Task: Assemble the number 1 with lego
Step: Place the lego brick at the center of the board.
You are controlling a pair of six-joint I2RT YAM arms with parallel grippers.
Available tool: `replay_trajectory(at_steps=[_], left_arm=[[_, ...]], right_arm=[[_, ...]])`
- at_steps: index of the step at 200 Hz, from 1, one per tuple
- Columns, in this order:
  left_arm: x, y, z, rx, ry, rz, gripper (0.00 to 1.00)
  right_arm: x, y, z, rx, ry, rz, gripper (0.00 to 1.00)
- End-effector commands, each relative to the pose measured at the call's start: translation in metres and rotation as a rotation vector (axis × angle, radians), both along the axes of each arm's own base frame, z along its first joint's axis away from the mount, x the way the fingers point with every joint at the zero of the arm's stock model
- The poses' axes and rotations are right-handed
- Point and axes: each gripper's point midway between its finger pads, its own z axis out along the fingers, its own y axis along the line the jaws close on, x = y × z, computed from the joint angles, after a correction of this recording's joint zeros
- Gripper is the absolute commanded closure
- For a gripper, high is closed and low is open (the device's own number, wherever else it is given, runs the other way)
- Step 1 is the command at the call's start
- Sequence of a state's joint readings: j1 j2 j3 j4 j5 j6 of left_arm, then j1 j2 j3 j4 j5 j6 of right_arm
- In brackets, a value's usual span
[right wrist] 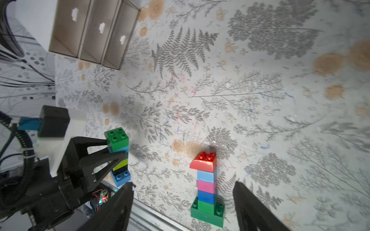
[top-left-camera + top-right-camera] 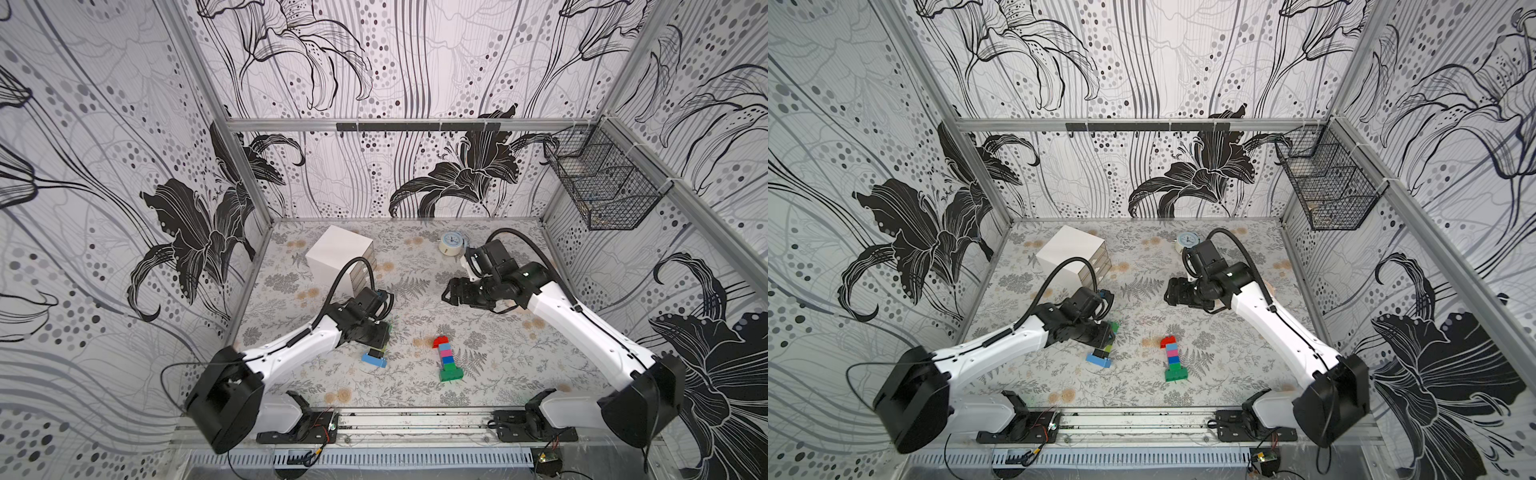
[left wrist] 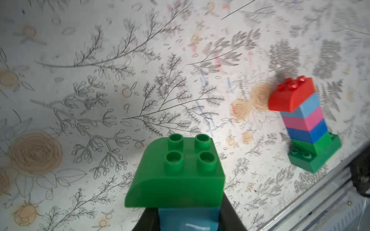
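**A finished 1 on the table, a second stack in the left arm's grip**

The lego number 1 (image 2: 448,359) sits near the front middle of the patterned table (image 2: 415,307), between the two arms and clear of both. From its wide green base brick (image 1: 207,216) it runs green, blue, pink and light blue to a red curved brick (image 1: 204,164) that juts to one side; whether it stands or lies flat I cannot tell for sure.

To its left, well apart, the left gripper (image 1: 118,153) is clamped on a second lego stack (image 1: 120,165); its fingers pinch the stack near its green end, just by the light blue layer. A green curved brick (image 3: 176,174) caps one end; light blue, lime and black follow; a blue oblong brick (image 2: 374,359) closes the other end, low by the table. Whether that end touches the surface is hard to say.

The right gripper (image 1: 183,184) hangs farther back, its fingers (image 1: 120,200) spread wide and holding nothing. Just behind it stands a small round clock (image 2: 451,243); a white drawer box (image 2: 338,253) sits at the back left.
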State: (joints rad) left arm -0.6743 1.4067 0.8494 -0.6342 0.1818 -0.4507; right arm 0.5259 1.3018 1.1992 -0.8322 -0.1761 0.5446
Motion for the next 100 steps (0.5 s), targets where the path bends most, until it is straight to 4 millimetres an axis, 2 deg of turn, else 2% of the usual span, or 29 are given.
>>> replay_trajectory(at_steps=[1, 58, 72, 100], left_arm=[[0.010, 0.007, -0.006, 0.060, 0.075, 0.208, 0.89], [0.035, 0.026, -0.030, 0.246, 0.149, 0.408, 0.82], [0.039, 0.023, -0.036, 0.259, 0.172, 0.417, 0.79], [0.043, 0.019, -0.050, 0.254, 0.217, 0.433, 0.65]], right_arm=[[-0.005, -0.032, -0.007, -0.101, -0.024, -0.123, 0.20], [-0.019, -0.049, -0.002, -0.117, -0.051, -0.163, 0.20], [-0.021, -0.051, -0.001, -0.119, -0.052, -0.171, 0.21], [-0.025, -0.054, 0.003, -0.117, -0.065, -0.174, 0.21]])
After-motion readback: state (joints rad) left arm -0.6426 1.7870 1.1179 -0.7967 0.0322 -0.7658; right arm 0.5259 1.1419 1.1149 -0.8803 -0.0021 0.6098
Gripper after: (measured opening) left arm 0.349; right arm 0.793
